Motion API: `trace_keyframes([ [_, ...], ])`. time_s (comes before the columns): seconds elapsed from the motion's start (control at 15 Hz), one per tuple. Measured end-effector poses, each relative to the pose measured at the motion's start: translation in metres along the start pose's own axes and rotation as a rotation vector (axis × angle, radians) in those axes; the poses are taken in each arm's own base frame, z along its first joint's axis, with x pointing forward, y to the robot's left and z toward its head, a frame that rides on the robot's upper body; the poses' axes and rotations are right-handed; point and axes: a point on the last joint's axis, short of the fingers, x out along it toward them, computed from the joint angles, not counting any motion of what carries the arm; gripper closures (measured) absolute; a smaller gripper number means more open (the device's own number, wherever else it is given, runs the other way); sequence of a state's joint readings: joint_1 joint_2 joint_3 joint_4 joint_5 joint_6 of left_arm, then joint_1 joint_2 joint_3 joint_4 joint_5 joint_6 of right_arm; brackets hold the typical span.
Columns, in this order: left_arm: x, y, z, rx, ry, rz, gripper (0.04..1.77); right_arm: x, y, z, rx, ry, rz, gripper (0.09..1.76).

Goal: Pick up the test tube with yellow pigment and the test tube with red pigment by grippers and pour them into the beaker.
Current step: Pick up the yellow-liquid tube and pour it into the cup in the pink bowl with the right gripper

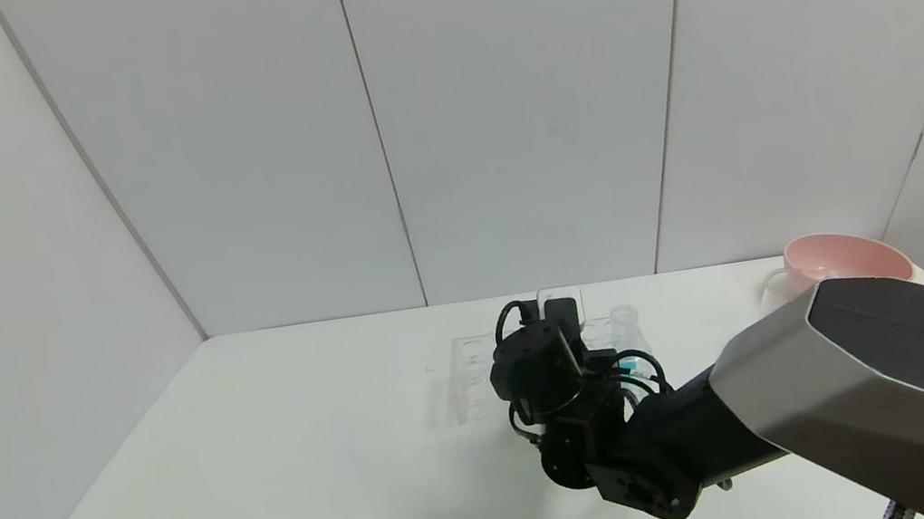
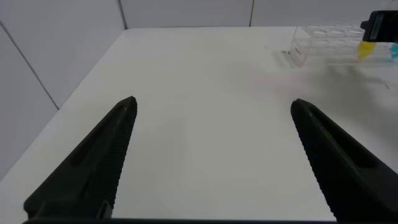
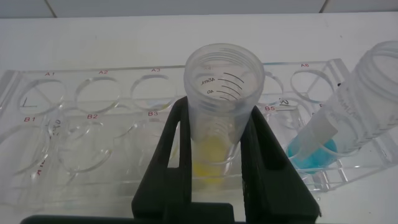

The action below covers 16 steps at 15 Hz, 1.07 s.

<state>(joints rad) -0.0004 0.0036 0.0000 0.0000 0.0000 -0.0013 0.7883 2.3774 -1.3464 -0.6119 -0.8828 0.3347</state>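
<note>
Right gripper (image 3: 214, 165) clamped on the test tube with yellow pigment (image 3: 219, 106)
The tube stands upright in the clear rack (image 3: 74, 124); left gripper (image 2: 211, 155) hangs wide open, empty, above the worktop (image 2: 205, 81).

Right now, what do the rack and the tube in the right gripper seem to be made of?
The rack looks like clear glossy acrylic: see-through plates with printed red labels. The test tube with yellow pigment, held by the right gripper, seems slightly cloudy plastic with printed marks, though glass is possible.

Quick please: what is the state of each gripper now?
Left gripper: open, holding nothing, over the bare table.
Right gripper: shut on the yellow tube, which stands in the rack.
</note>
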Motion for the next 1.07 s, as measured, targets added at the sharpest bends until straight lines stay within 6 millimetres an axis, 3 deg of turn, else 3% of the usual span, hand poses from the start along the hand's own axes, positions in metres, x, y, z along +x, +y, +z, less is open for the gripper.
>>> trace_keyframes([
  [0.53,0.000,0.000,0.000,0.000,0.000,0.000,0.05,-0.004,-0.004,0.014,0.009,-0.017,0.001,1.34],
  [1.07,0.000,0.000,0.000,0.000,0.000,0.000,0.05,-0.020,-0.010,0.049,0.008,-0.069,0.012,1.34],
])
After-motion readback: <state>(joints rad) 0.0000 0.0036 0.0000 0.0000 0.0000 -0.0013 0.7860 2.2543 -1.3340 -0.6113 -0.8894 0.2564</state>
